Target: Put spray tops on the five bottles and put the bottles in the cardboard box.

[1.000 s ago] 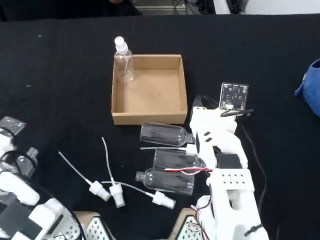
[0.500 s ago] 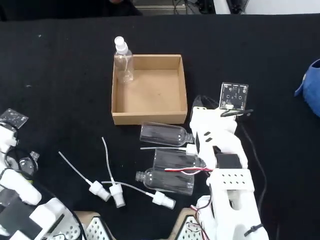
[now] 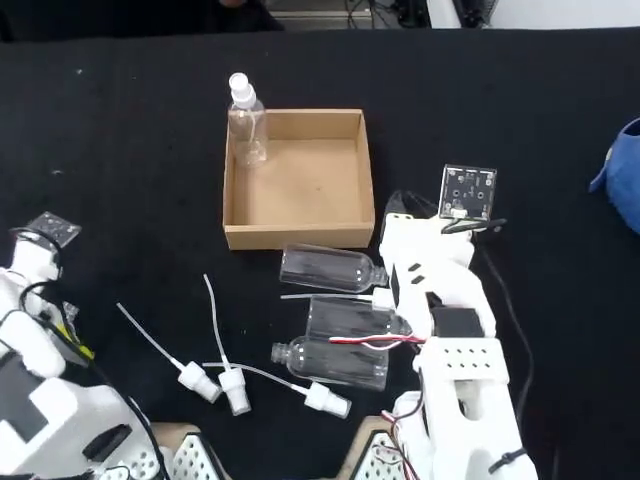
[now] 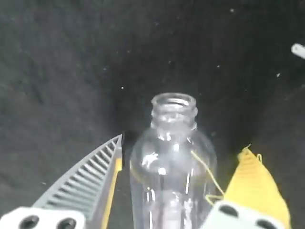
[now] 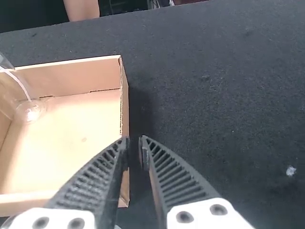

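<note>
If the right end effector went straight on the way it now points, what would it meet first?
Most likely the side wall of the box: the right end effector points at that wall's top edge. Depth is unclear, so it might instead meet the table just beside it.

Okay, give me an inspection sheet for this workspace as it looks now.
Surface: black table.
Job's things: cardboard box holds one capped bottle upright in a far corner; three uncapped bottles lie in front of it; loose spray tops lie nearby.
Clutter: blue object at the table edge.
Grippers: left gripper has its fingers around an open bottle; right gripper has its fingers together, empty, beside the box.
Cables: red and white wires on the right arm.
Surroundings: cords beyond the far edge.
</note>
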Controlling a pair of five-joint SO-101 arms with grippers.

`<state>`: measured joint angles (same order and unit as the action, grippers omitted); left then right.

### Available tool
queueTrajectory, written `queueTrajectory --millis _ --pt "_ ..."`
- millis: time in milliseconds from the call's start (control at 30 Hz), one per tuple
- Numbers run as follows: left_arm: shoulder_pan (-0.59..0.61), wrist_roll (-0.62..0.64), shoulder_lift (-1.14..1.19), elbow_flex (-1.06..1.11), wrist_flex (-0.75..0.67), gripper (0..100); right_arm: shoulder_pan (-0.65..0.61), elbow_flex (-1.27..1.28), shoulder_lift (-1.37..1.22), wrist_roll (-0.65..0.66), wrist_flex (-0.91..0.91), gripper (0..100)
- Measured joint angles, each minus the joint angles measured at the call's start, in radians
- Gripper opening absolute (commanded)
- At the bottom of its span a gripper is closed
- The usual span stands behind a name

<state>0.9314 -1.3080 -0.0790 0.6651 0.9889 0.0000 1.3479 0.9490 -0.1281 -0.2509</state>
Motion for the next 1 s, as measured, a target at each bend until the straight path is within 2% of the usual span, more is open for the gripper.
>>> queueTrajectory --millis 67,100,167,233,300,500,600,700,833,1000 --pt "0.005 0.031 0.017 -0.038 0.048 4 0.000 0.000 0.000 0.000 0.000 2.5" --pt "0.006 0.034 0.020 -0.055 0.071 2 0.000 0.000 0.000 0.000 0.000 2.5" --pt "0.005 0.043 0.021 -0.091 0.129 6 0.000 0.000 0.000 0.000 0.000 2.5" --pt "0.003 0.048 0.021 -0.127 0.183 2 0.000 0.000 0.000 0.000 0.000 2.5" --pt "0.005 0.052 0.021 -0.163 0.229 3 0.000 0.000 0.000 0.000 0.000 2.5" --pt "0.005 0.052 0.021 -0.190 0.265 3 0.000 -0.008 0.000 0.000 -0.020 2.6" --pt "0.005 0.078 0.012 -0.190 0.265 3 0.000 -0.081 0.000 0.008 -0.137 2.6" --pt "0.015 0.195 -0.026 -0.190 0.265 3 -0.002 -0.212 0.000 0.074 -0.321 2.6" --pt "0.025 0.359 -0.074 -0.190 0.267 3 -0.126 -0.359 0.000 0.196 -0.549 2.6" --pt "0.072 0.511 -0.095 -0.196 0.269 3 -0.399 -0.462 0.000 0.311 -0.767 7.4"
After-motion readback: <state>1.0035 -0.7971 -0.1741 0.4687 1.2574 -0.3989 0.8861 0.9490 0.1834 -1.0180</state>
